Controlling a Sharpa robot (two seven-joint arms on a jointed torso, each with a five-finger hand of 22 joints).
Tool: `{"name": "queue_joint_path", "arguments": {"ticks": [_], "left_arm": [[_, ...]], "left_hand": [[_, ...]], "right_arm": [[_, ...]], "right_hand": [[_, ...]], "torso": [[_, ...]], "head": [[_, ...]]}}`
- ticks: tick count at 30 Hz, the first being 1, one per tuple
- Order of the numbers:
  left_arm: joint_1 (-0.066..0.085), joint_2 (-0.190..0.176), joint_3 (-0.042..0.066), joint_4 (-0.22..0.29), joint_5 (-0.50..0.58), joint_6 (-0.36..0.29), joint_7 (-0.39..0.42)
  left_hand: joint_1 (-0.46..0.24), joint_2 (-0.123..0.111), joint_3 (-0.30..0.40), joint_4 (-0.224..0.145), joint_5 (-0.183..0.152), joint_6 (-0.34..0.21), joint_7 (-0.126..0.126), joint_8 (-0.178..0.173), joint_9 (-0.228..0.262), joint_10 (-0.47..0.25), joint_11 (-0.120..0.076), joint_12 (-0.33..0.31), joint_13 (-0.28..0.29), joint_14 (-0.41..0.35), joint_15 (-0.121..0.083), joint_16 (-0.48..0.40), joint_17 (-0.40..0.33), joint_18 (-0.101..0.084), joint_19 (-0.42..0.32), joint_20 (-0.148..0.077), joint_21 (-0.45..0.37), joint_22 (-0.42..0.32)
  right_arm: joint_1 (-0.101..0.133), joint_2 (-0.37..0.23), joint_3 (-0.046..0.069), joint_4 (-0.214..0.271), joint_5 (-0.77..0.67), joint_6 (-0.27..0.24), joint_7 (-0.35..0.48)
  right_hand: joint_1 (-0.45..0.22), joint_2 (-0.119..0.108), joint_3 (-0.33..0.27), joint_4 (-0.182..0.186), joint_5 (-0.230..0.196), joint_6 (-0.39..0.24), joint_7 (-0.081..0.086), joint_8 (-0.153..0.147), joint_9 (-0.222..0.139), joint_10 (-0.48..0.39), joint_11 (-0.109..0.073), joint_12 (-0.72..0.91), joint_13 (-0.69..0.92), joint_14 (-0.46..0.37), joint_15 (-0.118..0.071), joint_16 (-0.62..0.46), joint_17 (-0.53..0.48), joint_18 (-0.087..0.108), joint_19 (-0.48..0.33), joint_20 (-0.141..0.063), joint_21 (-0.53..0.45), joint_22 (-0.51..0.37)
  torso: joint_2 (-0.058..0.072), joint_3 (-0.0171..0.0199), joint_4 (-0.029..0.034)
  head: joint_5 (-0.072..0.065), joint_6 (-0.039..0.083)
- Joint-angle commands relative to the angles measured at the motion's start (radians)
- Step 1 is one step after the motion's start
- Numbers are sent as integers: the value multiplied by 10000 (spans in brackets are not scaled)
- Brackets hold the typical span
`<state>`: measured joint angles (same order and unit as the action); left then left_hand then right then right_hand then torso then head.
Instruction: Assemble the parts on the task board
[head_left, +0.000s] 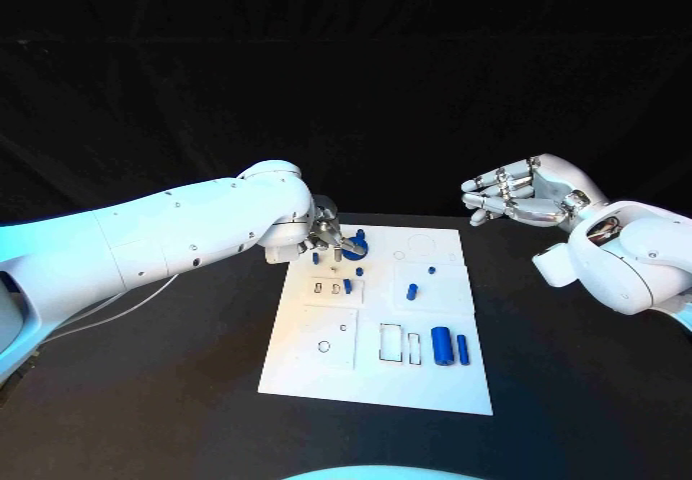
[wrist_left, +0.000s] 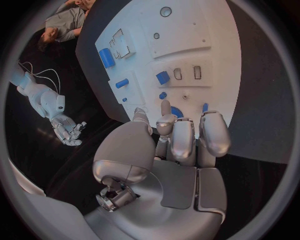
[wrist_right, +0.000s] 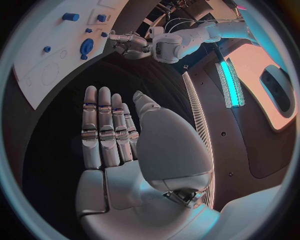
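We see black tabletop (head_left: 173, 400), white rectangular task board (head_left: 378, 385) centred; left hand (head_left: 329, 240) fingers curled, grasp unclear, at board's 11 o'clock; right hand (head_left: 519, 192) part open, empty, 2 o'clock.

- Bench (head_left: 159, 400): black surface.
- Task board (head_left: 325, 375): white plate lying flat at the bench's middle, directly on it.
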<state>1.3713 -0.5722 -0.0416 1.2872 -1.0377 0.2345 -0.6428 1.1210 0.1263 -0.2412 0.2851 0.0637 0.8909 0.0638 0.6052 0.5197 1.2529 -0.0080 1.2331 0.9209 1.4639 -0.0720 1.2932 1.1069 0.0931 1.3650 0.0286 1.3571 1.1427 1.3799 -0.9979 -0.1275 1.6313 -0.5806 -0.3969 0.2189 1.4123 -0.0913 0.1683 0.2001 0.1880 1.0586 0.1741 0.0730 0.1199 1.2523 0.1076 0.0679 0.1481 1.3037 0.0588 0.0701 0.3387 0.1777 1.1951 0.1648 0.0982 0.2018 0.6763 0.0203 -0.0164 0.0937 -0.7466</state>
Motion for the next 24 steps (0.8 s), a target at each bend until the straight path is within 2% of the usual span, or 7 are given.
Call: {"name": "queue_joint_path", "arguments": {"ticks": [1, 7, 13, 18, 24], "left_arm": [[-22, 155, -18, -209, -147, 220, -60], [-197, 326, -28, -425, -305, 252, -47], [-355, 432, -28, -630, -421, 409, -43], [-416, 434, -29, -729, -444, 607, -52], [-463, 428, -30, -764, -373, 735, -56]], "left_hand": [[129, 31, -3, -8, 15, -66, 8, -66, 20, -76, -3, -48, -17, 160, -2, -26, -18, -66, -66, -8, -50, -20], [203, 30, 42, -12, 17, -99, 26, -103, 54, -158, 13, -134, -135, 155, 12, -32, -33, -46, -123, 5, -107, -122], [228, 39, 70, -9, 21, -107, 31, -115, 67, -166, 17, -143, -137, 155, 17, -30, -33, -42, -134, 9, -118, -139], [246, 53, 98, -4, 24, -111, 34, -124, 80, -170, 20, -149, -137, 154, 20, -30, -36, -35, -154, 13, -138, -176], [281, 61, 135, -7, 25, -112, 36, -134, 99, -160, 24, -141, -110, 153, 24, -29, -38, -37, -150, 19, -133, -163]], "right_arm": [[-8, 22, 2, -11, -136, -107, -69], [-13, 34, 1, 9, -147, -118, -88], [-15, 40, 0, 18, -151, -139, -72], [-16, 44, 0, 11, -153, -186, -77], [-21, 68, 0, -20, -153, -217, -96]], "right_hand": [[-108, -23, -59, -1, 58, -36, 25, -59, -10, -59, 16, -45, -10, -101, 8, -58, -11, 56, -34, 28, -43, -19], [-79, 16, -40, -23, 207, -55, 31, -51, -18, -97, 21, -32, -11, -135, 16, -51, -15, 64, -45, 45, -70, -71], [-64, 36, -27, -37, 356, -73, 36, -47, -25, -119, 25, -24, -10, -154, 20, -45, -15, 68, -40, 52, -85, -114], [-21, 52, 10, -69, 567, -91, 42, -42, -34, -152, 29, -22, -14, -184, 24, -42, -19, 69, -35, 55, -103, -168], [-20, 52, 15, -71, 620, -94, 44, -41, -36, -157, 29, -21, -15, -188, 24, -41, -19, 70, -34, 55, -106, -180]], "torso": [[5, -6, -29], [4, -13, -10], [7, -1, -21], [4, 4, -14], [2, 4, 1]], "head": [[42, -65], [15, -115], [40, -204], [56, -278], [78, -321]]}}
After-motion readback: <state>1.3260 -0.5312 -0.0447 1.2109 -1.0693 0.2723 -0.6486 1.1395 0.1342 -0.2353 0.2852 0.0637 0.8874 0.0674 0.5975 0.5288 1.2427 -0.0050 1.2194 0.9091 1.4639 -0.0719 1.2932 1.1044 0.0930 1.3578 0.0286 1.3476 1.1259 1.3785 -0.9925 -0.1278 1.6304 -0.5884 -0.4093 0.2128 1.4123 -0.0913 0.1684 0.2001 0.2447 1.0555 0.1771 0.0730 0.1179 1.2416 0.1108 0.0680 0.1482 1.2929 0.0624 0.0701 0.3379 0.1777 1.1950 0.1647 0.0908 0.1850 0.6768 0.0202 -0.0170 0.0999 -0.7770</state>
